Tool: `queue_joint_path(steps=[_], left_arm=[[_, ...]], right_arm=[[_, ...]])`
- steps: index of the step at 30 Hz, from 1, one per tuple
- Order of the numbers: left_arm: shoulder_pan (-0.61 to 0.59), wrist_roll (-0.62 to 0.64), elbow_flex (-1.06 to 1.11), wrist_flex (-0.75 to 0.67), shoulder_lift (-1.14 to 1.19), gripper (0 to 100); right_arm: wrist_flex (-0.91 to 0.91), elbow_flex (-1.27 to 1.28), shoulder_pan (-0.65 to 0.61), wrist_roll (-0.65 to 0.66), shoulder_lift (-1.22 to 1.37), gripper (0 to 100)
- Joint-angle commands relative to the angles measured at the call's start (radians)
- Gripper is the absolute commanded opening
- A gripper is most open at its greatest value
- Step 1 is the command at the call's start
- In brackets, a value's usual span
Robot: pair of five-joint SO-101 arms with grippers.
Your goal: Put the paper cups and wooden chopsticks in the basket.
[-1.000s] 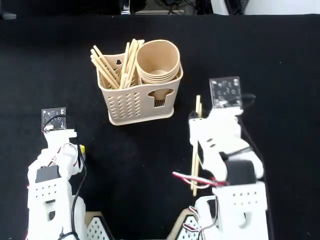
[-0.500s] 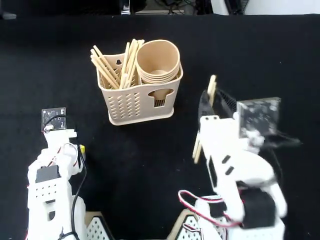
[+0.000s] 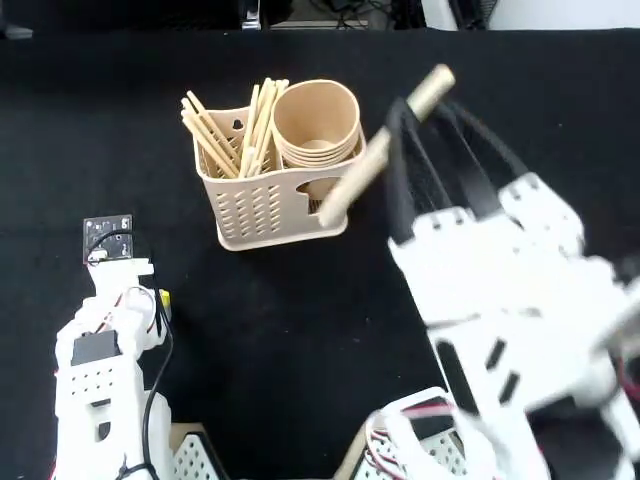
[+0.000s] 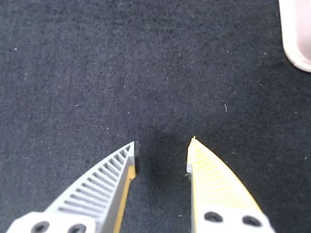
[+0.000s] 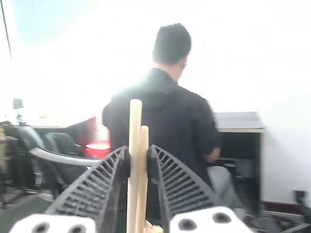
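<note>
The right gripper point(image 3: 412, 100) is swinging up off the surface point(image 3: 300, 330), clamping the wooden chopsticks point(image 3: 370, 160) and tilting them toward the basket point(image 3: 270, 205). The left gripper point(image 4: 163, 148) is staying parted and empty.

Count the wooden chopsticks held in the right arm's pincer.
2. Both pale wooden chopsticks are clamped side by side in the right pincer, raised near the beige slotted plastic basket.

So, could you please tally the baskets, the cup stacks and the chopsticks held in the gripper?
basket: 1
stack of paper cups: 1
chopsticks in the right gripper: 2
Total: 4
</note>
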Motion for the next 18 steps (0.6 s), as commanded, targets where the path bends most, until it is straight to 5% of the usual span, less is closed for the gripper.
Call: queue_joint_path(steps=[1, 7, 18], left_arm=[[0.012, 0.002, -0.002, -0.018, 0.005, 19], [0.012, 0.002, -0.002, -0.018, 0.005, 19], [0.012, 0.002, -0.002, -0.018, 0.005, 19]], right_arm=[[-0.146, -0.094, -0.072, -0.009, 0.145, 1.3], [-0.347, -0.116, -0.121, -0.009, 0.357, 1.3], [-0.431, -0.11, -0.121, -0.009, 0.638, 1.3]])
